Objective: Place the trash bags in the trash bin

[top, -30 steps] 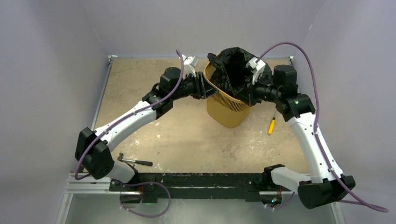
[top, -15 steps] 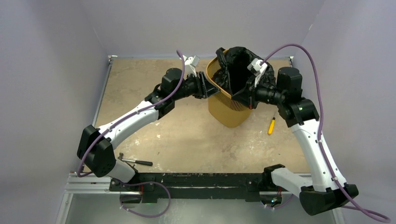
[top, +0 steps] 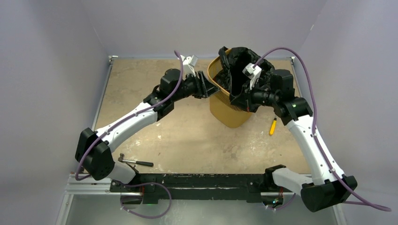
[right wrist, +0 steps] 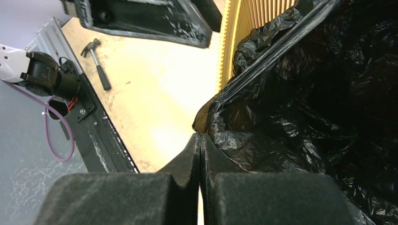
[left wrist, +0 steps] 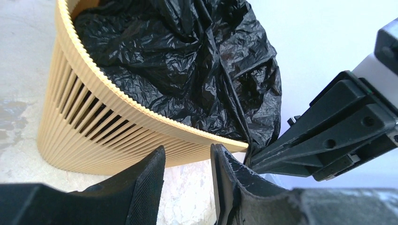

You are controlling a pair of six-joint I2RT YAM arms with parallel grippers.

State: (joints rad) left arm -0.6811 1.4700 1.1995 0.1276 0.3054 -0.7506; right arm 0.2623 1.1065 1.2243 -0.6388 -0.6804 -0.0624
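Our right end effector (right wrist: 200,152) is clamped shut on an edge of the black trash bag (left wrist: 187,61), which sits mostly inside the orange-yellow bin (left wrist: 94,126) and bulges above its rim. We see our left end effector (left wrist: 187,180) narrowly open, holding nothing, just beside the bin's wall. The bin stands on the surface (top: 178,136).
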